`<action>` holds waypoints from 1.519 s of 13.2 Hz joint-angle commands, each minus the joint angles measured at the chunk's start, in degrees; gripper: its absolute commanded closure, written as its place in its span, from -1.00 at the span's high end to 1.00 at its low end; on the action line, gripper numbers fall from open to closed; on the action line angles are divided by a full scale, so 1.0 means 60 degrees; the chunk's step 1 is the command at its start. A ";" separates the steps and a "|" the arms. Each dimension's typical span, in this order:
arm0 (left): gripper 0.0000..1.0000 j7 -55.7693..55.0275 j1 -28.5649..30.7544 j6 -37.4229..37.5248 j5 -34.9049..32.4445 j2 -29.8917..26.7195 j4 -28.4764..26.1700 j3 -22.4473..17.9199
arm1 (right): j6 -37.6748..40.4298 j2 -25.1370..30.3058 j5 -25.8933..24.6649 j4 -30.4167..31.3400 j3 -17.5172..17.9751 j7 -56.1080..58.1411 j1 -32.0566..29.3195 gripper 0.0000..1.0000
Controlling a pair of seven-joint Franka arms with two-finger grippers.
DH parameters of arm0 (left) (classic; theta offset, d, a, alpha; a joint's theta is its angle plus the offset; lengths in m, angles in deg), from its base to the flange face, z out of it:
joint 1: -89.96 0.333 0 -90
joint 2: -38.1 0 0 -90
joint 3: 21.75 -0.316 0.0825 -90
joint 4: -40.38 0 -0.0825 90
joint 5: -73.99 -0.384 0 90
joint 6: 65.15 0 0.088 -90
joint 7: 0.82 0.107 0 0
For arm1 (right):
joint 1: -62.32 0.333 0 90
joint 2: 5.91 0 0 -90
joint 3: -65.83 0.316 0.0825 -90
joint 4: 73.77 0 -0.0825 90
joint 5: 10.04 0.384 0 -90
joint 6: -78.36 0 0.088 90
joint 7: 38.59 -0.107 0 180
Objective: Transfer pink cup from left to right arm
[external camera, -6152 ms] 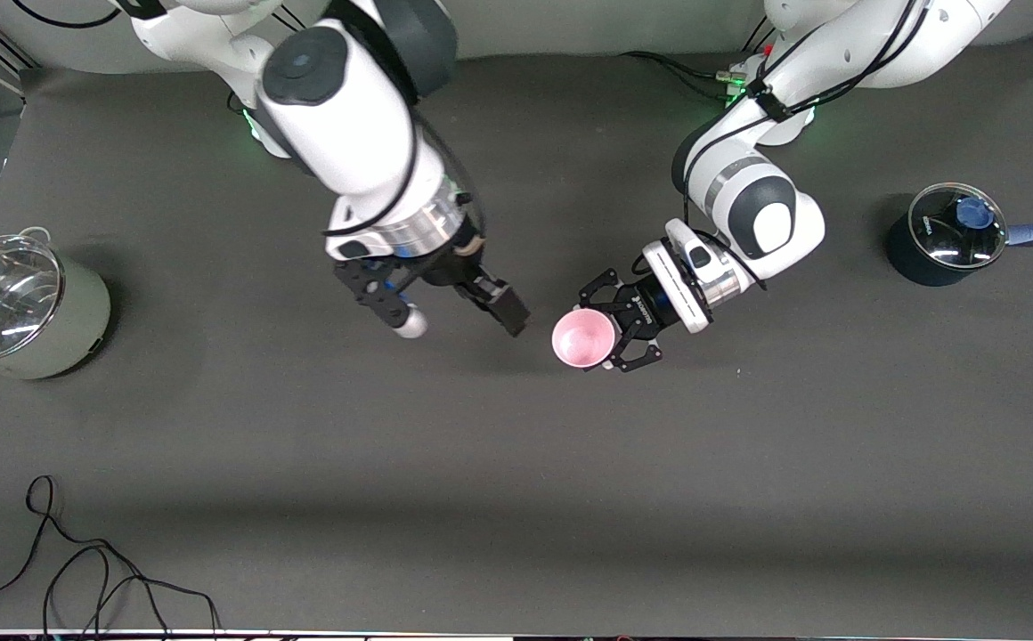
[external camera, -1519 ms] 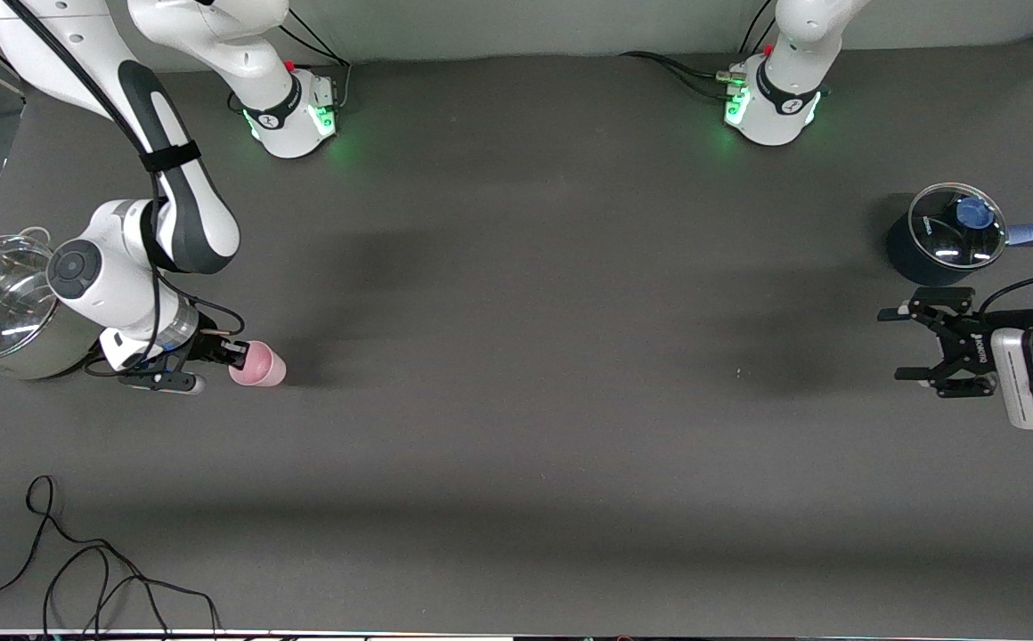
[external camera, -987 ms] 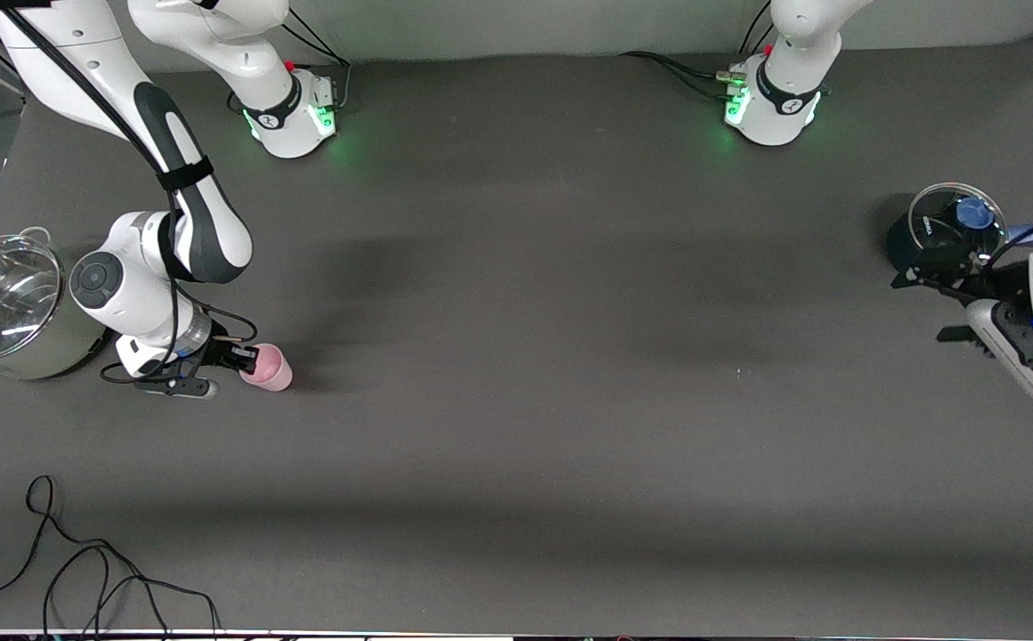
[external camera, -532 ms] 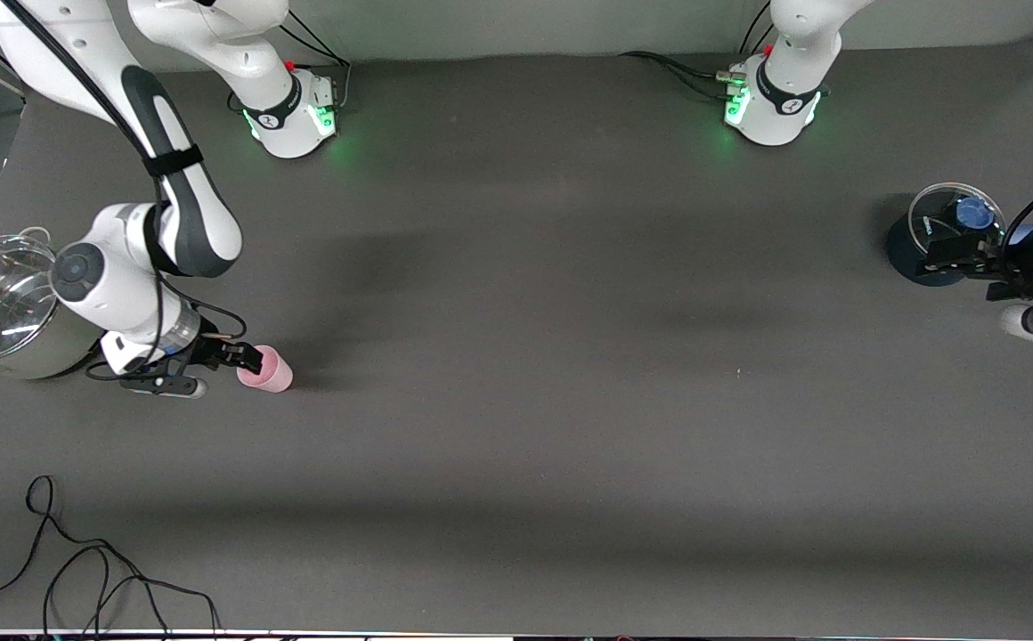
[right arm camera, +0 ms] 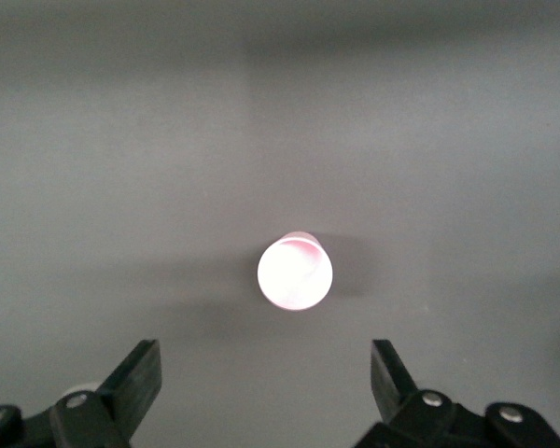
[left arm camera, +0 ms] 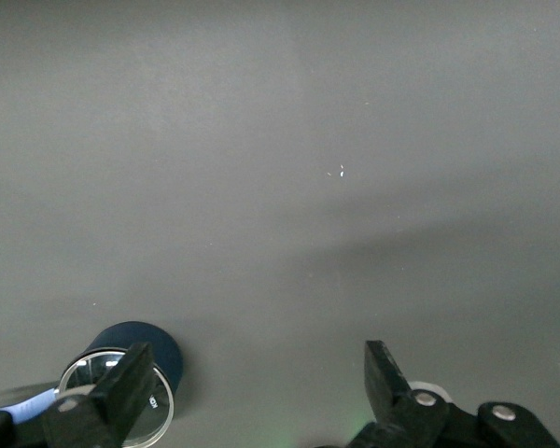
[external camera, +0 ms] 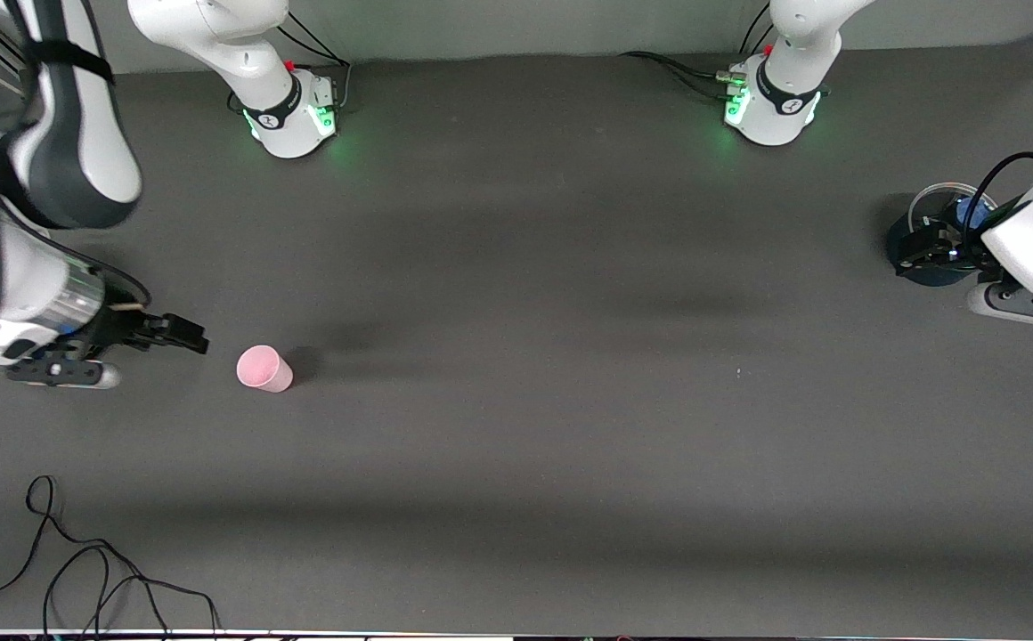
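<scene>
Front view: pink cup [external camera: 264, 369] stands alone on the dark surface [external camera: 516, 427], toward the right arm's end, untouched by either hand. Right hand [external camera: 138, 343] is high above the table, well off from the cup, its fingers spread wide with nothing between them; the right wrist view shows the cup [right arm camera: 295, 273] ahead of the parted fingers [right arm camera: 135, 378]. Left hand [external camera: 926, 249] is at the left arm's end of the surface, over a dark lidded pot [external camera: 931, 258], fingers spread wide and holding nothing. A black cable [external camera: 80, 570] lies nearer the camera than the cup.
</scene>
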State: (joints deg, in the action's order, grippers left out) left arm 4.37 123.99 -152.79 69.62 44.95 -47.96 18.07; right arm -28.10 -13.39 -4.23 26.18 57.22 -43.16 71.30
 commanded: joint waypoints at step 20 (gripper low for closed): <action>0.99 -0.0265 -0.6493 -0.0202 0.0991 -0.0673 -0.0158 -0.6812 | 0.4631 -0.0115 -0.0441 -0.3490 -0.1143 0.0396 0.0116 0.99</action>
State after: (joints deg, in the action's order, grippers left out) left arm 2.73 84.89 -153.48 74.42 42.07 -48.02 -22.26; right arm -1.51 -13.86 -5.83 5.97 50.60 -41.98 71.51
